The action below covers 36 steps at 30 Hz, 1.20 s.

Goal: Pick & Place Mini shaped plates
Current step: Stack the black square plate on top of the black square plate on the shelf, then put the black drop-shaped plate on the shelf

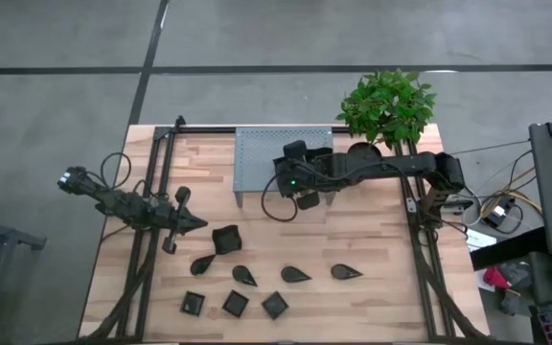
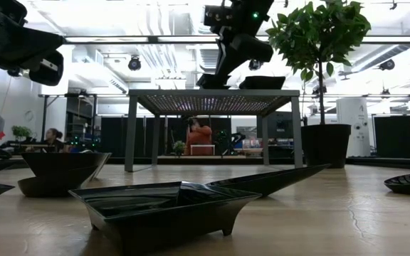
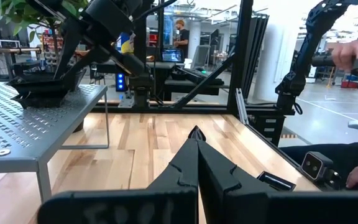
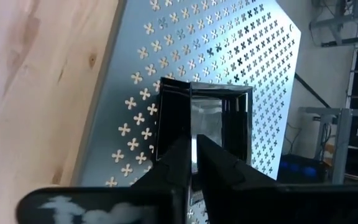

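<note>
Several mini shaped plates lie on the wooden table near its front edge: a wavy square (image 1: 226,240), teardrops (image 1: 294,274) and small squares (image 1: 235,304). One small black square plate (image 4: 207,112) sits on the grey perforated stand (image 1: 257,158). My right gripper (image 4: 194,142) slants down on this plate, its fingers almost together. A second dish (image 2: 262,82) shows on the stand's top. At the table's left side my left gripper (image 1: 197,222) hovers level, shut and with nothing in it. My right gripper pinches an upright wall of the square plate (image 4: 191,124) between its two fingertips. One finger seems to be inside the plate and one outside. The fingers slant down from above. The plate rests with its bottom on the stand's top (image 3: 39,93).
A potted plant (image 1: 386,105) stands at the table's far right corner, close beside the stand. Black frame rails (image 1: 147,240) run along both side edges. Bare wood lies between the stand and the plates at the front.
</note>
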Tool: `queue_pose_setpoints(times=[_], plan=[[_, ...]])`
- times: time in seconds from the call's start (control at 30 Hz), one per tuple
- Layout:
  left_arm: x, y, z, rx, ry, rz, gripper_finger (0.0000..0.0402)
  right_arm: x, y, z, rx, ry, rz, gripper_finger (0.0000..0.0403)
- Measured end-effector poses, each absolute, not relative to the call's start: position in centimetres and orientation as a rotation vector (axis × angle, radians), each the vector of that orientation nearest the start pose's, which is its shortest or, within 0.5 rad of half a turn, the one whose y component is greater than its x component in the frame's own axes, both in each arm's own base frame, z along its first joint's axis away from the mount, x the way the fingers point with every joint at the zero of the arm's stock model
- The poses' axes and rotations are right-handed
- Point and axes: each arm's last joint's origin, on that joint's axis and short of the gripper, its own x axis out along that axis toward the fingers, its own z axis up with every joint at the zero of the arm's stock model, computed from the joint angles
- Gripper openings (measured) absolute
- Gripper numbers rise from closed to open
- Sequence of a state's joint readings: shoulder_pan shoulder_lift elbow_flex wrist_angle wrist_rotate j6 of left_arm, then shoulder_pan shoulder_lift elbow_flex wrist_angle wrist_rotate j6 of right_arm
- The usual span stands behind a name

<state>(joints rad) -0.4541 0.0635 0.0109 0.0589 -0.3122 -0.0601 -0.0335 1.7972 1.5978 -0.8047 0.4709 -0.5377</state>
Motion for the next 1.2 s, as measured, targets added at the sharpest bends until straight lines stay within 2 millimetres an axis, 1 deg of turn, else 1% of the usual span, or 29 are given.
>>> queue_pose_setpoints(times=[0.23, 0.4, 0.5, 0.67, 0.87, 1.2], plan=[[9.3, -3.6, 16.8, -0.062, -0.002, -0.142, 0.0000, 38.1, -2.7, 29.2, -0.687, 1.098, -0.196, 0.0079], [9.3, -3.6, 16.8, -0.062, -0.002, -0.142, 0.0000, 38.1, -2.1, 29.3, -0.691, 1.092, -0.185, 0.0103], [9.3, -3.6, 16.8, -0.062, -0.002, -0.142, 0.0000, 38.0, -1.4, 29.3, -0.684, 1.085, -0.178, 0.0110], [9.3, -3.6, 16.8, -0.062, -0.002, -0.142, 0.0000, 38.1, 0.7, 29.3, -0.692, 1.060, -0.141, 0.0113], [9.3, -3.6, 16.8, -0.062, -0.002, -0.142, 0.0000, 37.8, 3.6, 29.3, -0.673, 1.032, -0.108, 0.0103], [9.3, -3.6, 16.8, -0.062, -0.002, -0.142, 0.0000, 35.4, 9.4, 28.6, -0.614, 1.114, -0.035, 0.0086]])
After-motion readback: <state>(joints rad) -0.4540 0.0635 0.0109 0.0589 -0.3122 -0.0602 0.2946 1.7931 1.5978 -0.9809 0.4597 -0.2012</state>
